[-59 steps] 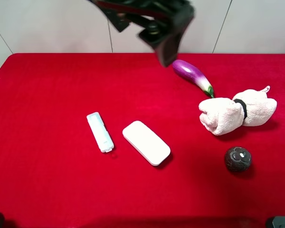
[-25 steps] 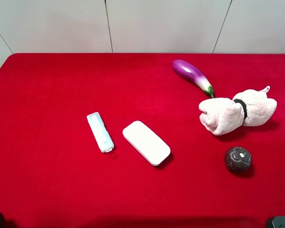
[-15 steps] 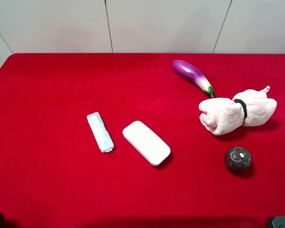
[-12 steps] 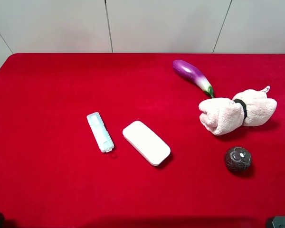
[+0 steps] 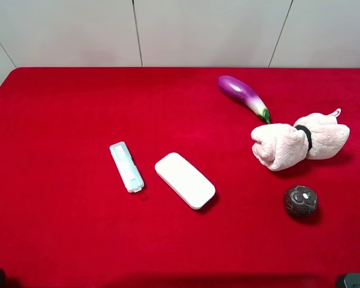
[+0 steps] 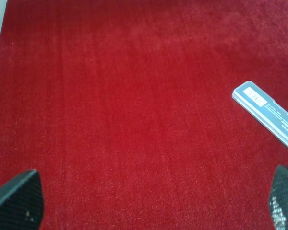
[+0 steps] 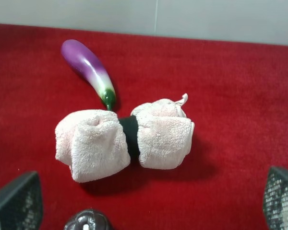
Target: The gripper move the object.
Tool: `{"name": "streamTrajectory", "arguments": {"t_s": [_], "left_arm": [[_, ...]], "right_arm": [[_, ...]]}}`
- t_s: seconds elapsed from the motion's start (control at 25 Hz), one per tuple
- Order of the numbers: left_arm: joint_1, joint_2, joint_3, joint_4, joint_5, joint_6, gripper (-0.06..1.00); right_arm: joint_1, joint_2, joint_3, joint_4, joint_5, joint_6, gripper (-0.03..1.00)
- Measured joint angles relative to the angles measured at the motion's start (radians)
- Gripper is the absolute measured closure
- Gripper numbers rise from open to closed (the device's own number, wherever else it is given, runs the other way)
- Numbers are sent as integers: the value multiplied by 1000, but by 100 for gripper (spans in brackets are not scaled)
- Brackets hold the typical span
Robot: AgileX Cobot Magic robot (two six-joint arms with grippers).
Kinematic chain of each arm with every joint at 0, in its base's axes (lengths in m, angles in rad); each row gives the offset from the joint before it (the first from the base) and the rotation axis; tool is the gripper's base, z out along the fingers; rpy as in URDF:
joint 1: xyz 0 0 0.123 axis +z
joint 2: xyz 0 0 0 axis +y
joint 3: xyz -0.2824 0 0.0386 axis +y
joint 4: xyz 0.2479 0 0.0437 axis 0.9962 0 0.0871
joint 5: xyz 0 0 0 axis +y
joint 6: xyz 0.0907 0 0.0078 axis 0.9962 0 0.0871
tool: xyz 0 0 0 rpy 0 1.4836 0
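The object, a small dark mottled ball (image 5: 300, 200) with a dimpled top, sits on the red table at the front right, just in front of the rolled towel. Its top shows at the lower edge of the right wrist view (image 7: 88, 221). My right gripper (image 7: 149, 206) is open and empty, its fingertips (image 7: 17, 203) wide apart, above and short of the ball. My left gripper (image 6: 151, 201) is open and empty over bare red cloth at the left. Neither gripper's jaws show in the exterior high view.
A purple eggplant (image 5: 245, 96) lies at the back right. A pink rolled towel (image 5: 300, 144) with a black band lies between eggplant and ball. A slim clear plastic case and a white flat case (image 5: 185, 180) lie mid-table. The clear case also shows in the left wrist view (image 6: 266, 115).
The dark arm that hung over the table's back edge 2.4 s ago has left the exterior view. Nothing on the table has moved.
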Motion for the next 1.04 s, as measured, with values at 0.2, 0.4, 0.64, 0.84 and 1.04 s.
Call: {"name": "streamTrajectory", "arguments": {"t_s": [0.2,0.4,0.64,0.84,1.04], "left_arm": [[0,0,0,0,-1,6,2],[0,0,0,0,-1,6,2],[0,0,0,0,-1,6,2],[0,0,0,0,-1,6,2],[0,0,0,0,-1,6,2]], "right_arm": [[0,0,0,0,0,0,27],[0,0,0,0,0,0,27],[0,0,0,0,0,0,27],[0,0,0,0,0,0,27],[0,0,0,0,0,0,27]]}}
